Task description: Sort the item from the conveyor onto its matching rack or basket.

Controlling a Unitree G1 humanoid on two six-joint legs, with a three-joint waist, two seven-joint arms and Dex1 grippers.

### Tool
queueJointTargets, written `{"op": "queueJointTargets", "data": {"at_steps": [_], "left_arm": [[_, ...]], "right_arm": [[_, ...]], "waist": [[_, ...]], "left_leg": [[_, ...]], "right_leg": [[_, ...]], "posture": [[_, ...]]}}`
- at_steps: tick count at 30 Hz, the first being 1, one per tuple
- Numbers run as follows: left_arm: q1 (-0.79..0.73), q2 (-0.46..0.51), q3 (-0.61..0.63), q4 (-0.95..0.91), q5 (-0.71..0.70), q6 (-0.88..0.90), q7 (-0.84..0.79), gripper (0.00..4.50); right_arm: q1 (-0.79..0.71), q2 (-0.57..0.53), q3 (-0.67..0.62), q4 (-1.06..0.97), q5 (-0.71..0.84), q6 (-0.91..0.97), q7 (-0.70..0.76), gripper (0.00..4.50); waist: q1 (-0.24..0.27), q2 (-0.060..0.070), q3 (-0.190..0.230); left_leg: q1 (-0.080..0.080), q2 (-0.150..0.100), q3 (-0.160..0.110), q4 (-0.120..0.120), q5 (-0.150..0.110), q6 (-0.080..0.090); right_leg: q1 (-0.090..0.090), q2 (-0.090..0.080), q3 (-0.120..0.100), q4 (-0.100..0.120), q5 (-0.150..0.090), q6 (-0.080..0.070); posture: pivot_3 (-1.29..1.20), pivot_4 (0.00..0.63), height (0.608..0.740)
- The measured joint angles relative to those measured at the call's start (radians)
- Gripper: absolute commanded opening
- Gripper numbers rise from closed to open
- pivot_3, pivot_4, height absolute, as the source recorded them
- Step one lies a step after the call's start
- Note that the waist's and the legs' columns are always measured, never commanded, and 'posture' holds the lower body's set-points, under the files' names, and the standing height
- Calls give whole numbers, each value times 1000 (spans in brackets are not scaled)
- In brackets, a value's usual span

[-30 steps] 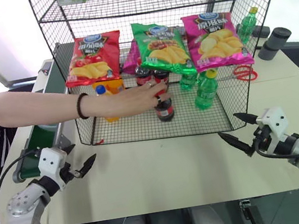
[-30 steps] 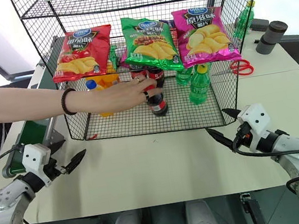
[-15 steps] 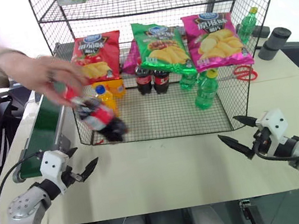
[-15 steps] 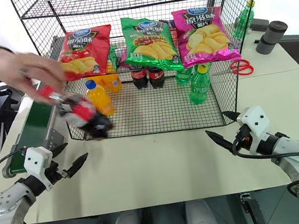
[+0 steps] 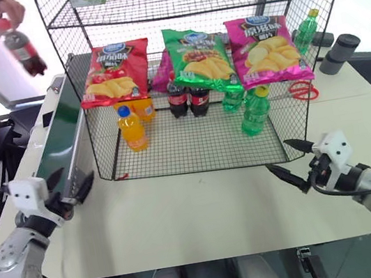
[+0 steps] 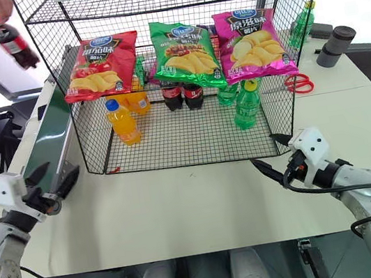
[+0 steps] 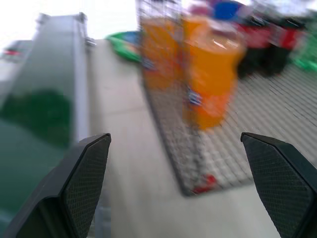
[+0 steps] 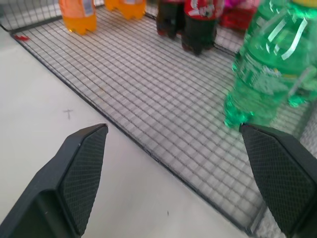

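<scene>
A person's hand holds the cola bottle (image 5: 23, 52) by its red cap, high at the far left, above the far part of the conveyor (image 5: 62, 137). The conveyor's dark green belt runs along the left side of the black wire rack, whose base is a low mesh basket (image 5: 201, 147). My left gripper (image 5: 71, 185) is open and empty at the conveyor's near end; in its wrist view the left gripper (image 7: 174, 136) faces the belt (image 7: 44, 99) and the basket's corner. My right gripper (image 5: 280, 157) is open and empty over the table just before the basket's front right edge (image 8: 148, 153).
In the basket stand two orange-juice bottles (image 5: 131, 128), two cola bottles (image 5: 190, 99) and green bottles (image 5: 255, 110). Three crisp bags (image 5: 200, 55) hang above them. Red scissors (image 5: 301, 91) and a black cylinder (image 5: 340, 52) lie on the table at the back right.
The person's hand took the cola bottle out of the basket and carried it up to the far left. My left gripper moved left to the conveyor's near end. The right arm stayed.
</scene>
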Motion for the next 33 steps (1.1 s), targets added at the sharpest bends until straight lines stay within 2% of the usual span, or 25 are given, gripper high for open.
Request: {"op": "queueJointTargets", "data": {"at_steps": [6,10,16,33], "left_arm": [[-36,-22,48,109,60,-85,120,4500],[-35,-53,41,110,69,-101,133,4500],[-35,-57,41,110,68,-101,145,4500],[-132,-99,39,235,103,-168,218,4500]], "right_arm": [[-79,70,114,-76,6,42,-40,4425],[-116,128,218,-127,6,62,-64,4425],[-109,153,281,-129,-14,53,-69,4425],[-155,198,312,-88,-53,18,-82,4425]], "waist": [[2,-1,0],[2,-2,0],[0,-3,-1],[-1,-4,-1]], "left_leg": [[0,0,0,0,0,0],[0,0,0,0,0,0],[0,0,0,0,0,0],[0,0,0,0,0,0]], "right_leg": [[0,1,0,0,2,3],[0,0,0,0,1,2],[0,0,0,0,0,0],[0,0,-1,1,1,2]], "posture": [[0,150,740],[0,150,740],[0,150,740],[0,150,740]]}}
